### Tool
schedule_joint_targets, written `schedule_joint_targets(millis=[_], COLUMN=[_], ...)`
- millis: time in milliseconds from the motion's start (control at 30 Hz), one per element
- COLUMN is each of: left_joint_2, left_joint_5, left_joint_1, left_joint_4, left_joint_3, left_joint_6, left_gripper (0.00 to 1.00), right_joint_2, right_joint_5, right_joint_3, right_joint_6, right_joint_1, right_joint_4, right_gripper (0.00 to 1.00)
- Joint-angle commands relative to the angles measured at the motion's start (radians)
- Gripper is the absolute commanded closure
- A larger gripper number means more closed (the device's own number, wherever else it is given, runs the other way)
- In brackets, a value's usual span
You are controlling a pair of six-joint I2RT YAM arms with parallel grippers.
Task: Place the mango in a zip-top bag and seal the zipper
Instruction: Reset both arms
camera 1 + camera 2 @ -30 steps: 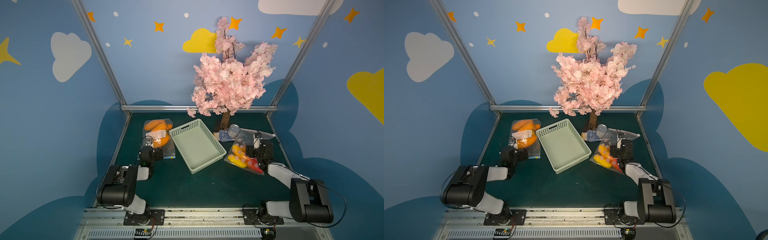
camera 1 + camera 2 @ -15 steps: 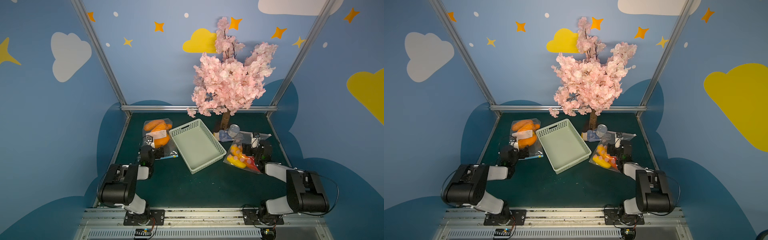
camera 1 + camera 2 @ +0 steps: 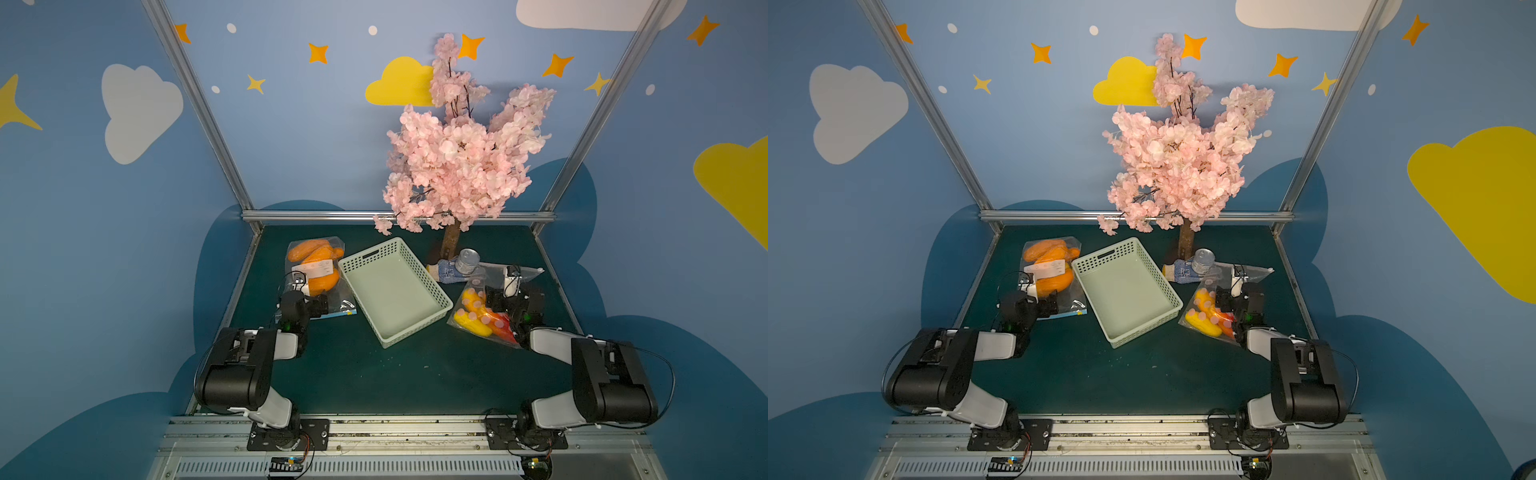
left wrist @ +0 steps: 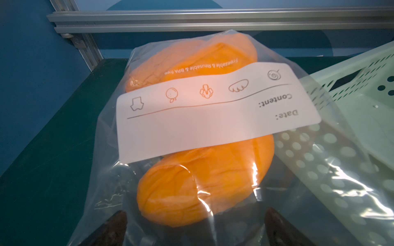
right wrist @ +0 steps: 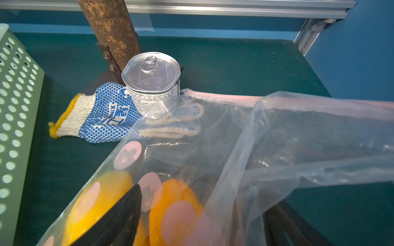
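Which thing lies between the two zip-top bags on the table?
The green basket, between the orange-fruit bag and the spotted bag; both top views show it.

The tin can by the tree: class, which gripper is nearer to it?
Right. The right gripper is at the spotted bag next to the can; the left gripper is beyond the basket, at the other bag.

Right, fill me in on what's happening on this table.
Two robot arms are bagging fruit. The left tool, jaws open, sits at the near end of a clear labelled bag holding orange mangoes. The right tool, also open, is at a pink-dotted bag with yellow and orange fruit inside; that bag's mouth gapes, unsealed. Neither tool is closed on anything. A green basket lies between the two bags.
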Motion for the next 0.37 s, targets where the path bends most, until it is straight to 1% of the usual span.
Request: schedule_joint_targets(millis=[0, 333], left_joint_2=[-0.013, -0.013], left_joint_5=[0.015, 0.034], left_joint_1=[0.002, 0.015], left_joint_4=[0.005, -0.003], left_joint_3=[0.006, 0.011], left_joint_6=[0.008, -0.001], left_gripper=[0.0, 0.0], right_joint_2=[0.014, 0.015], right_joint_5=[-0.003, -0.004], right_joint_3=[0.008, 0.009], right_joint_6=[0.004, 0.004], right_joint_1=[0.0, 0.001], right_joint_4=[-0.049, -0.048], right_gripper=[0.15, 0.15])
